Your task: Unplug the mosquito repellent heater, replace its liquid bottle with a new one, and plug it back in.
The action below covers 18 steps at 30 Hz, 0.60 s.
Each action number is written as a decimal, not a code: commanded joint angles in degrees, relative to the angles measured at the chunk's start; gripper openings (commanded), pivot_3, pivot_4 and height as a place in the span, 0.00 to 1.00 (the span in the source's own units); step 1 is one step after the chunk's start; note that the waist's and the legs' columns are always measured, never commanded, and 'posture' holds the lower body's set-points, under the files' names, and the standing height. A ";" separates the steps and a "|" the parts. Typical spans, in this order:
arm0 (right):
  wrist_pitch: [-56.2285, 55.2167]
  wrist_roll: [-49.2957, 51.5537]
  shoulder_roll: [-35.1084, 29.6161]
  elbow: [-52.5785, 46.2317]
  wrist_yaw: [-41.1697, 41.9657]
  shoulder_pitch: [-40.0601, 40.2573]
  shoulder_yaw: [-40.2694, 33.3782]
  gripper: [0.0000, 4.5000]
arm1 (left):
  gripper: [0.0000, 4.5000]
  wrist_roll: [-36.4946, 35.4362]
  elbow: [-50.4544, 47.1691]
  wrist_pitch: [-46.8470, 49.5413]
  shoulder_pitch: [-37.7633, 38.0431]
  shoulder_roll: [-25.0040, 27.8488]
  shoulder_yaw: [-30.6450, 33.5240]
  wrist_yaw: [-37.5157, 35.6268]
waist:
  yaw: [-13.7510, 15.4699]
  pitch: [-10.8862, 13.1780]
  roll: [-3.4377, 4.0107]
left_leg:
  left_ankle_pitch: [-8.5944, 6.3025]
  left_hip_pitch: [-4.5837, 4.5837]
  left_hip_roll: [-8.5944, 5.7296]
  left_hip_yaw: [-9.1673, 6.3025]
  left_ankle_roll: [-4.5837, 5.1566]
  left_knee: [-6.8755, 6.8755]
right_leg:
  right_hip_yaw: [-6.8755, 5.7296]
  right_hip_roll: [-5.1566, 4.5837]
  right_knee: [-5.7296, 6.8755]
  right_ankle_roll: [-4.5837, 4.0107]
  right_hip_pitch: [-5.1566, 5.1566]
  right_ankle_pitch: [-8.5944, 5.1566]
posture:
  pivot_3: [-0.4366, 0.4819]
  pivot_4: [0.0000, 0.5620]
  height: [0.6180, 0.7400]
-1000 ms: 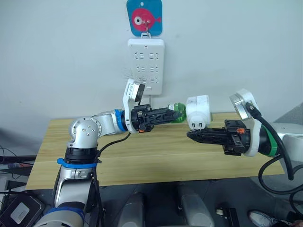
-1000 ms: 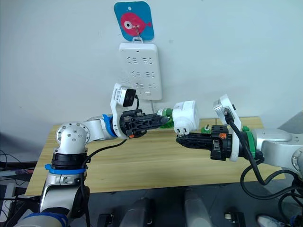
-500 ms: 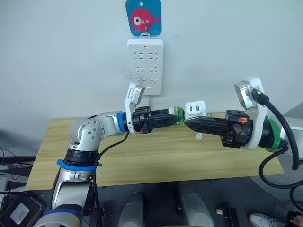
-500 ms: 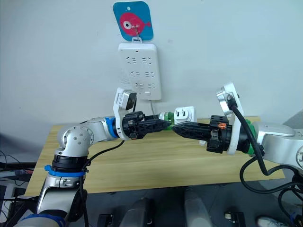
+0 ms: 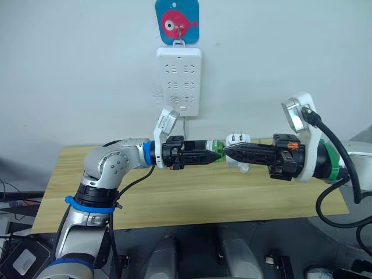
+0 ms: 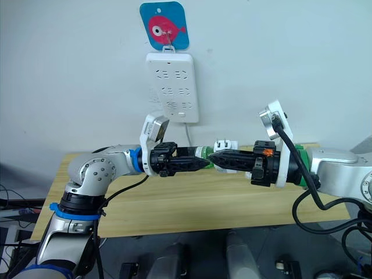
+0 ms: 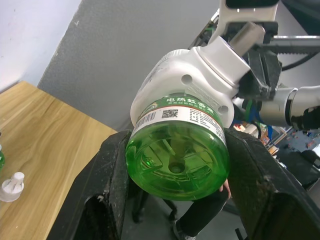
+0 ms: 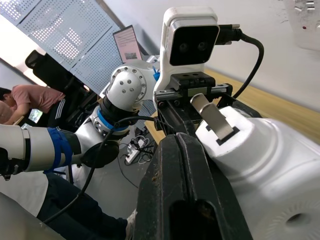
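Above the table, my left gripper [image 5: 216, 156] is shut on a green liquid bottle [image 7: 177, 155], held level with its neck toward the right arm. The white mosquito repellent heater [image 5: 237, 152] sits against that neck end, its two metal prongs [image 8: 212, 117] pointing up. My right gripper [image 5: 228, 153] is shut beside the heater [image 8: 272, 170], reaching in from the opposite side. The two grippers meet tip to tip over the table's middle back. The join between bottle neck and heater is hidden by the heater's body [image 7: 200, 80].
A long white power strip [image 5: 179, 81] hangs on the wall under a blue fish hook [image 5: 176, 21], above and left of the grippers. The wooden table [image 5: 174, 197] lies below both arms. A small white cap [image 7: 11, 183] rests on the tabletop.
The right gripper turned the heater from prongs-down to prongs-up and moved slightly up and leftward. The left gripper came down slightly with the bottle. Heater and bottle still meet, as they did before.
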 commanded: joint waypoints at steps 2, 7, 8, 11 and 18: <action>-0.27 -0.53 -0.87 2.96 -1.15 -1.19 -0.55 0.00 | 0.54 -1.04 -4.28 -1.47 0.19 0.89 -1.06 -4.89 | 0.01 0.00 0.00 | 0.00 0.00 0.01 0.00 0.00 0.00 | 0.00 0.00 0.00 0.00 0.00 0.00 | 0.25 0.33 1.00; 0.23 -0.98 -0.86 4.03 -1.36 -1.02 0.09 0.00 | 0.54 -0.50 -4.80 -2.40 1.24 1.70 -1.67 -6.53 | 0.00 0.00 0.00 | 0.00 0.00 0.00 0.00 0.00 0.00 | 0.00 0.00 0.00 0.00 0.00 0.00 | 0.25 0.34 1.00; 0.35 -1.23 -0.86 4.31 -1.41 -1.02 0.24 0.00 | 0.54 -0.42 -5.02 -2.61 1.56 1.90 -1.86 -6.86 | 0.00 0.00 0.00 | 0.00 0.00 0.01 0.00 0.00 0.00 | 0.01 0.00 0.00 0.00 0.00 0.00 | 0.25 0.34 1.00; 0.48 -1.45 -0.79 5.26 -2.05 -1.02 0.58 0.00 | 0.53 -0.27 -5.38 -3.16 2.26 2.21 -2.19 -7.43 | -0.01 0.00 0.00 | 0.00 0.01 0.01 0.01 0.00 -0.01 | 0.01 0.00 0.00 0.00 -0.01 0.00 | 0.25 0.34 1.00; 0.75 -1.67 -0.56 5.75 -2.09 -0.69 -0.03 0.00 | 0.52 0.05 -4.81 -3.44 2.65 1.91 -1.94 -7.09 | 0.02 0.00 0.00 | -0.01 -0.01 0.01 0.01 0.01 0.00 | 0.01 -0.01 -0.01 0.00 0.00 0.00 | 0.25 0.34 1.00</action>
